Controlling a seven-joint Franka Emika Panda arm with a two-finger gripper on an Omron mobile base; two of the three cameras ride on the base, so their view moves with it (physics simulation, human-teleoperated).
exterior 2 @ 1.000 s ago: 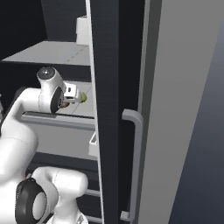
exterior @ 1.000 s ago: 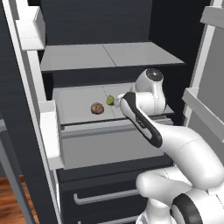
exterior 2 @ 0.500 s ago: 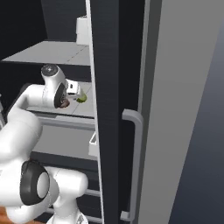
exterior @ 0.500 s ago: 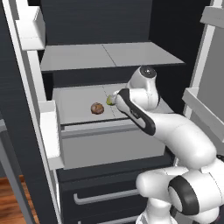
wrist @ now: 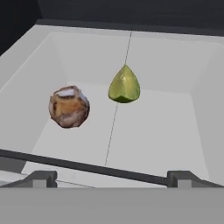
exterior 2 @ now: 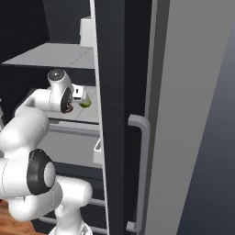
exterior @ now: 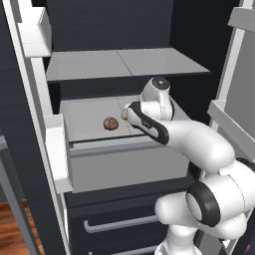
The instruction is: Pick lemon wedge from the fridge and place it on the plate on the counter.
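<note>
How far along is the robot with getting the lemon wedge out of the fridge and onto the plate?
Early stage. Done: the fridge is open and the arm has reached in over the white shelf. In hand: the gripper is lined up toward the lemon wedge, which lies loose on the shelf beside the brown lumpy item; nothing sits between the fingertips. Left: grasping the wedge, lifting it out, carrying it to the plate.

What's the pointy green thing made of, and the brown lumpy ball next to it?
The lemon wedge looks like fruit: smooth yellow-green skin, slightly shiny, pointed at one end. The brown lump looks rough and matte, mottled brown with pale patches, maybe baked or crusty food, but I can't tell. Both lie on the white shelf, which looks like plain smooth plastic.
</note>
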